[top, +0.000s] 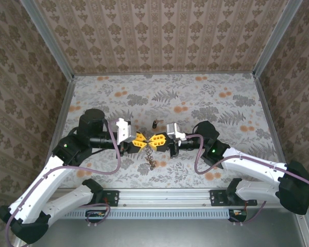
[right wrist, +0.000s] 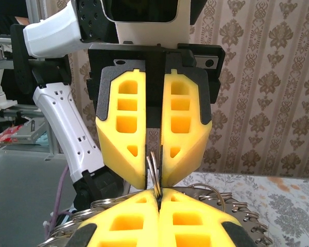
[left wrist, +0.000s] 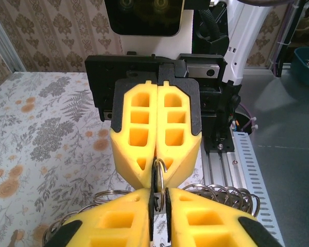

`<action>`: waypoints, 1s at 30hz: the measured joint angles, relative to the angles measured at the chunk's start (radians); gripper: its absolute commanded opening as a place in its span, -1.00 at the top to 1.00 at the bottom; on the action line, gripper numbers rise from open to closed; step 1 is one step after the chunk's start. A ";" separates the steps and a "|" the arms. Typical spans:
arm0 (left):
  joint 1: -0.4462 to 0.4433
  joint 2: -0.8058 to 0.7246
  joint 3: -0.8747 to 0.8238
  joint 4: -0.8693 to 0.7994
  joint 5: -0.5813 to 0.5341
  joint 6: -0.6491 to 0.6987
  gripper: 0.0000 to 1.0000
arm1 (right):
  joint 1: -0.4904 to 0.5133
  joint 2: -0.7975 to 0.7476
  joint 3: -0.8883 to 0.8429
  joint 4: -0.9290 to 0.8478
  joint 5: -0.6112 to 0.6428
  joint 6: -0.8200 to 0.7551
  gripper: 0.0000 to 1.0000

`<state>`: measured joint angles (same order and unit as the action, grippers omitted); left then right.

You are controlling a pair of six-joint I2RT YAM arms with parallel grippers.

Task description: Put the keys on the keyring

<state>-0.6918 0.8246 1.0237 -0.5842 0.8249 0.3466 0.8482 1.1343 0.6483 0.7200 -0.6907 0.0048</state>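
Both grippers meet tip to tip above the near middle of the table. My left gripper is closing on the thin silver loop that my right gripper pinches, edge-on between the yellow fingers. It belongs to the keyring, whose beaded rim of coils hangs below and behind the jaws. One tiny dark key lies on the cloth just beyond the grippers. The brassy key with the blue bit is out of view.
The floral tablecloth stretches back to patterned walls on three sides. An aluminium rail runs along the near edge between the arm bases. Purple cables loop beside both wrists.
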 measured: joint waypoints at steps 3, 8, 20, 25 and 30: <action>0.001 0.000 -0.001 0.002 -0.002 0.005 0.91 | 0.000 0.000 -0.001 0.000 -0.001 0.000 1.00; 0.005 0.001 -0.001 0.002 0.002 0.006 1.00 | 0.002 0.000 -0.001 -0.006 -0.001 -0.005 1.00; 0.005 0.013 -0.001 -0.080 -0.010 0.060 1.00 | 0.008 0.000 -0.001 -0.053 0.011 -0.035 0.64; 0.005 0.014 0.000 -0.114 -0.025 0.082 1.00 | 0.008 0.002 0.002 -0.069 0.008 -0.036 0.96; 0.006 0.013 0.000 -0.131 -0.044 0.085 1.00 | 0.010 0.020 0.008 -0.073 0.002 -0.042 1.00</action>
<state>-0.6853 0.8375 1.0241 -0.7155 0.7807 0.4313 0.8577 1.1542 0.6559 0.6472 -0.6888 -0.0376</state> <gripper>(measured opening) 0.061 0.047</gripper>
